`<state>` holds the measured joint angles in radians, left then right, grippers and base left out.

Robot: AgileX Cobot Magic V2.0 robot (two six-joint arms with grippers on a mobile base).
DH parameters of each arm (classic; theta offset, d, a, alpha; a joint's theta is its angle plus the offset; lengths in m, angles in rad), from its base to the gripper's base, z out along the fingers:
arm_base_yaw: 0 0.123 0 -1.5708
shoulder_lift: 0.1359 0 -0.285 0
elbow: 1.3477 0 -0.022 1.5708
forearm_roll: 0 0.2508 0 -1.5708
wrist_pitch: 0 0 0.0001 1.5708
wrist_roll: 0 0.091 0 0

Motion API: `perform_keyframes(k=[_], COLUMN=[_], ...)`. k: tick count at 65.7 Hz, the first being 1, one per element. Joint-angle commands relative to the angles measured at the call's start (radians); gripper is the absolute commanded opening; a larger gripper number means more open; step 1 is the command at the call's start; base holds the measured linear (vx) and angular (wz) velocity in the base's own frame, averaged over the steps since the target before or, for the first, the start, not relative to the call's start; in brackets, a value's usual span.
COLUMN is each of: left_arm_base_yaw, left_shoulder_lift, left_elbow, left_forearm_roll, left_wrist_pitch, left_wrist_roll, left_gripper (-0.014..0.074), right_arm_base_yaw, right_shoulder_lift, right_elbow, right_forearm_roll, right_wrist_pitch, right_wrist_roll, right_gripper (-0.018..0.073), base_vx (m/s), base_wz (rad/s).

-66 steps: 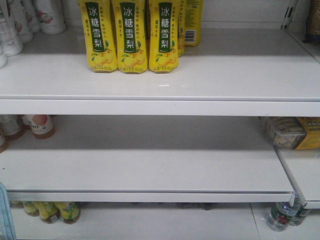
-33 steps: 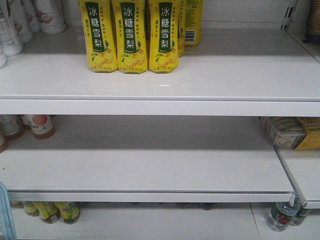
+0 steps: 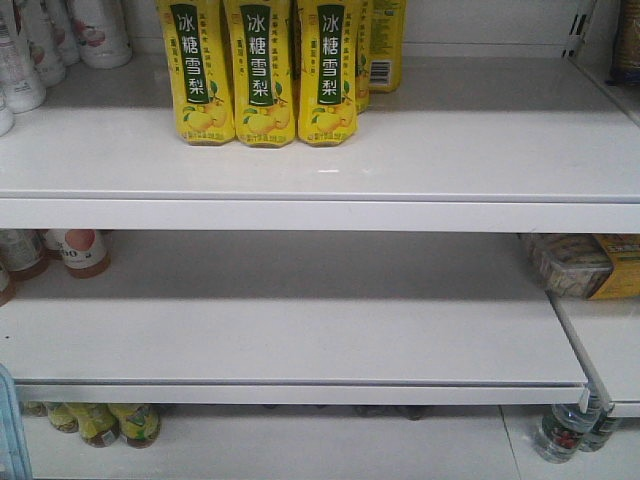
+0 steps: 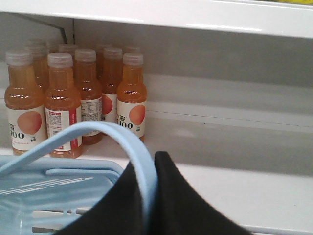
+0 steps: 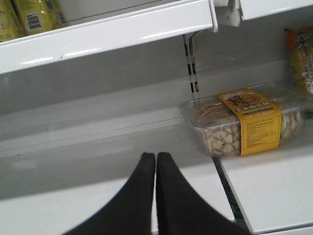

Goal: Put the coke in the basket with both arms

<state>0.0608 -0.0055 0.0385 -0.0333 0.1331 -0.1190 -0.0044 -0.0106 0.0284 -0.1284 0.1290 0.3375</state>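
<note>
No coke shows in any view. In the left wrist view, my left gripper [image 4: 149,162] is shut on the light blue handle [image 4: 98,128] of the basket [image 4: 49,196], which hangs below and to the left of the black fingers. The front view shows only a thin blue sliver of the basket [image 3: 8,430] at the lower left edge, and neither arm. My right gripper [image 5: 155,159] is shut with nothing between its fingers, hovering in front of the white middle shelf [image 5: 73,205].
Yellow pear-drink bottles [image 3: 262,75] stand on the top shelf. Orange juice bottles [image 4: 63,107] crowd the middle shelf's left end. A clear cookie pack with a yellow label [image 5: 244,122] lies to the right, past the gap [image 5: 227,191] between shelf boards. More bottles [image 3: 100,422] stand on the bottom shelf.
The blue sliver of basket at the lower left of the front view looks about as wide as before. My right gripper has turned; nothing else has moved.
</note>
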Motion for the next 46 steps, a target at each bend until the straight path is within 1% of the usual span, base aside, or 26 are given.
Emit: perform_keyframes(k=[1,8,12,37,46], left_arm_base_yaw=[0.002,0.002,0.002,0.002,0.002], left_shoulder_lift=[-0.021,-0.021,-0.021,-0.021,-0.021], left_elbow=[-0.03,-0.03,-0.03,-0.03,-0.03], left_forearm_roll=[0.028,0.028,0.028,0.028,0.028], left_wrist_pitch=[-0.16,-0.16,-0.16,-0.16,-0.16], left_wrist_roll=[0.021,0.021,0.021,0.021,0.021], left_gripper=[-0.0006,-0.0006,-0.0006,-0.0006,-0.0006], right_arm_base_yaw=[-0.005,-0.005,-0.005,-0.005,-0.005], right_shoulder_lift=[-0.014,-0.014,-0.014,-0.014,-0.014], right_elbow=[0.009,0.009,0.009,0.009,0.009], right_forearm_roll=[0.004,0.006,0.008,0.009,0.055], right_wrist_pitch=[-0.064,-0.052,-0.052,-0.052,-0.056], right_wrist_roll=[-0.057,-0.139,-0.165,-0.243,-0.243], right_gripper=[-0.0006,-0.0006,-0.0006,-0.0006,-0.0006], base_vx=[0.0,0.0,0.0,0.0,0.0], base_wz=[0.0,0.0,0.0,0.0,0.0])
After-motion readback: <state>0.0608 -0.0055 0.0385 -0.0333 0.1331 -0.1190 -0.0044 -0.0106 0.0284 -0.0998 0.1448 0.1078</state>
